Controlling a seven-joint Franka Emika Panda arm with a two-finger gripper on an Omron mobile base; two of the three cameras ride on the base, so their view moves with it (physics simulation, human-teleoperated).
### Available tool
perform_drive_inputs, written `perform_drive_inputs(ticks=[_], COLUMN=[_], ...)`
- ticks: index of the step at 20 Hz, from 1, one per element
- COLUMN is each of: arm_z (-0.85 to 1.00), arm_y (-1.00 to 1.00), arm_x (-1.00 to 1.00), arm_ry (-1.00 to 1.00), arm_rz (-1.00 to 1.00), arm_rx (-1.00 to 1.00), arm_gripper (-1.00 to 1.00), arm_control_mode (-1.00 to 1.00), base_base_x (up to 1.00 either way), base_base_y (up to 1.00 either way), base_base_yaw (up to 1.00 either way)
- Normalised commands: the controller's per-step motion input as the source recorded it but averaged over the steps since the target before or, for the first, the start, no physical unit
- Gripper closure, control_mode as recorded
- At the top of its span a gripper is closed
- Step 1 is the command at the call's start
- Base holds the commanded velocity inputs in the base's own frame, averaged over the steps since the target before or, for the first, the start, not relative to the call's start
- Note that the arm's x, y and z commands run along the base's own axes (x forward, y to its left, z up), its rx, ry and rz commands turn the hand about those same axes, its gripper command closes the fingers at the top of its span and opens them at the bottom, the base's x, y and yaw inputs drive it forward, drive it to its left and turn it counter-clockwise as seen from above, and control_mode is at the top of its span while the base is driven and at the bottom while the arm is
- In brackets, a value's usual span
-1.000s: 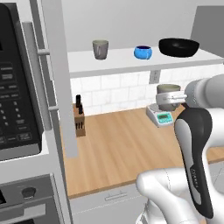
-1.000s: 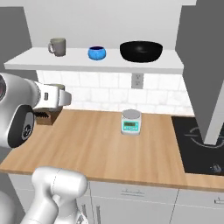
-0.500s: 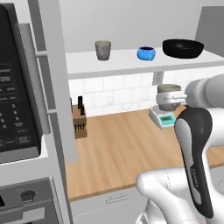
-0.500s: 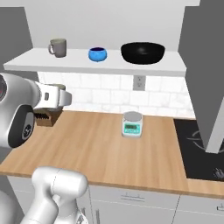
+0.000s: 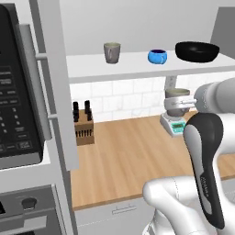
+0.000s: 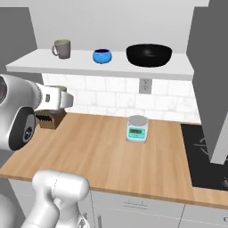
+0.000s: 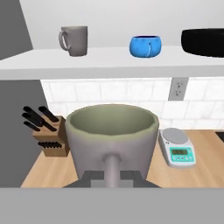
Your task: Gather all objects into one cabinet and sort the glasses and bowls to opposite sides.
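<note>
My gripper is shut on a grey-olive cup with a greenish inner rim, held upright by its near side above the wooden counter. The same held cup hangs at my gripper, below the underside of the cabinet shelf. On the white shelf floor stand a second grey cup at the left, a small blue bowl in the middle and a wide black bowl at the right. From the other side, my hand hides most of the held cup.
A kitchen scale sits on the counter below the shelf, and a knife block stands against the tiled wall at the left. A grey open door panel and a microwave flank the left. A black cooktop lies at the right.
The whole picture has shifted slightly in both base views, so the camera moved a little. My gripper has stayed shut on the cup.
</note>
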Motion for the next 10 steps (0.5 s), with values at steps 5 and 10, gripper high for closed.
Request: perform_drive_inputs(ticks=[5, 10], arm_z=[0.14, 0.55], arm_y=[0.11, 0.14], arm_x=[0.07, 0.06], arm_ry=[-0.09, -0.17], arm_rz=[0.03, 0.18], arm_rx=[0.00, 0.01], arm_gripper=[1.00, 1.00], arm_control_mode=[-1.00, -1.00], base_base_x=[0.08, 0.00], base_base_y=[0.00, 0.00], base_base_yaw=[0.01, 0.00])
